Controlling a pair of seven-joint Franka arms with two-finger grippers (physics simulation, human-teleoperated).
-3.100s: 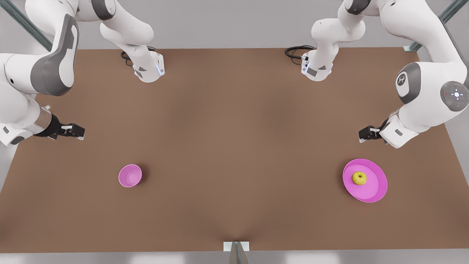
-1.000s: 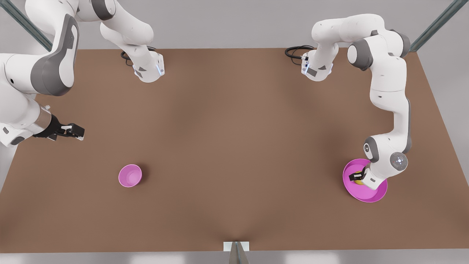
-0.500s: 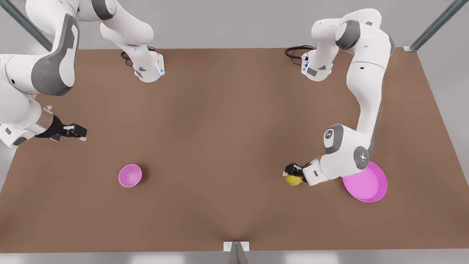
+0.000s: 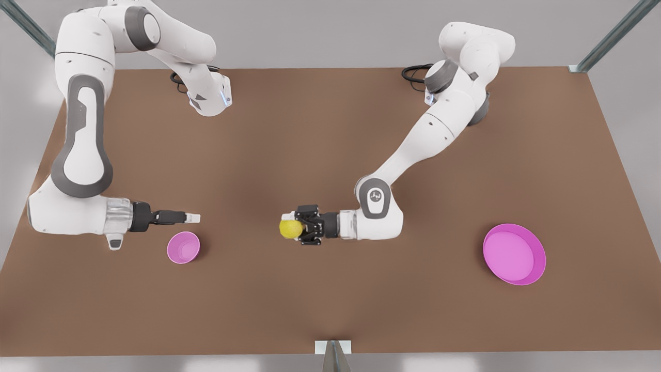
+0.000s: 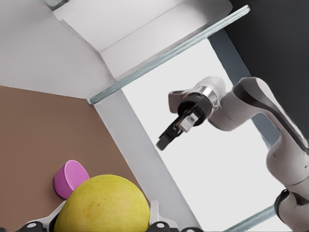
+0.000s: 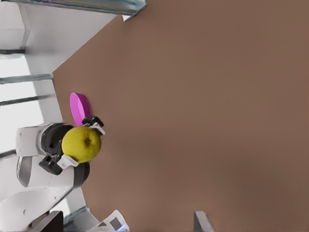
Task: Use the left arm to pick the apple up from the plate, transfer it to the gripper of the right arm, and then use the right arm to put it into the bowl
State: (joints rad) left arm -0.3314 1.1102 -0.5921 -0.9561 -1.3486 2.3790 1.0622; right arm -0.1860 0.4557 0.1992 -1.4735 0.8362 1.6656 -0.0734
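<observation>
The yellow-green apple point(image 4: 290, 229) hangs above the middle of the table, with my left gripper point(image 4: 295, 228) shut on it. This arm reaches in from the front view's right. In the left wrist view the apple point(image 5: 104, 205) sits close between the fingers. The right wrist view shows the apple point(image 6: 81, 143) farther off, stem dimple facing the camera. My right gripper point(image 4: 194, 218) is open at the front view's left, pointing at the apple, just above the pink bowl point(image 4: 183, 247). The wide pink plate point(image 4: 516, 256) lies bare at the front view's right.
The brown table point(image 4: 330, 155) stretches between the two arm bases at its far edge. A grey metal bracket point(image 4: 333, 347) stands at the near edge. Black cables point(image 4: 415, 72) coil beside the far right base.
My left gripper took the apple off the plate and carried it toward the front view's left, to the table's middle. The right arm swung inward and now hovers by the bowl.
</observation>
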